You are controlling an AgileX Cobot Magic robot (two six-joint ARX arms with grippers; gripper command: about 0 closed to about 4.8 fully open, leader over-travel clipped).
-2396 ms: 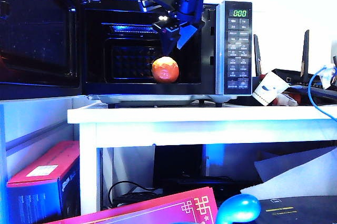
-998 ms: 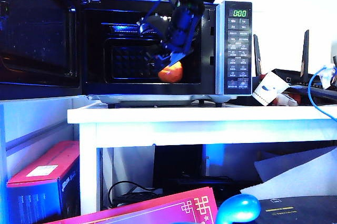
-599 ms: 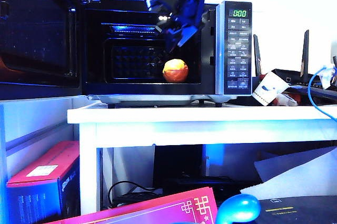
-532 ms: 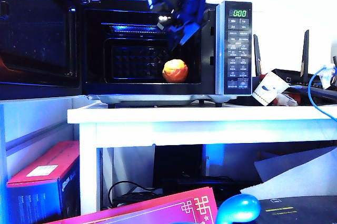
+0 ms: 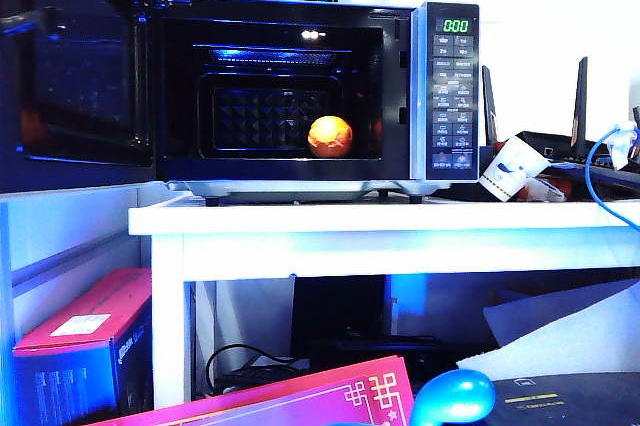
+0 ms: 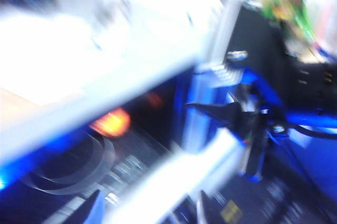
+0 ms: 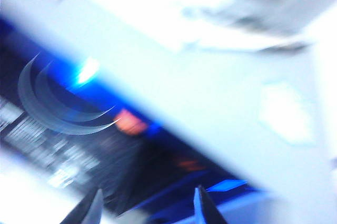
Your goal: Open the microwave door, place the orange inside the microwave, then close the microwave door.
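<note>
My left gripper [image 6: 147,211] shows only as two dark fingertips with a clear gap between them and nothing in it, so I read it as parted and empty; the view is badly smeared. My right gripper [image 7: 147,208] looks the same in its own blurred view, tips apart, holding nothing. My left gripper doesn't appear in the exterior view; only the tips of my right gripper poke in at the top edge above the microwave [image 5: 300,91]. Out from the tools: the orange [image 5: 330,136] sits on the floor of the cavity, right of centre, nothing touching it, and it shows as an orange smear in both wrist views [image 6: 111,122] [image 7: 130,121]. That half of the job looks done to me. What remains hinges on the microwave door [image 5: 75,71], which stands swung wide open at the far left of the oven, hinged on that left side, its tall panel facing roughly toward the camera. It lies left of both arms, so I judge the left arm the nearer one; it would need to get behind the door's free edge and sweep it rightward to shut it.
</note>
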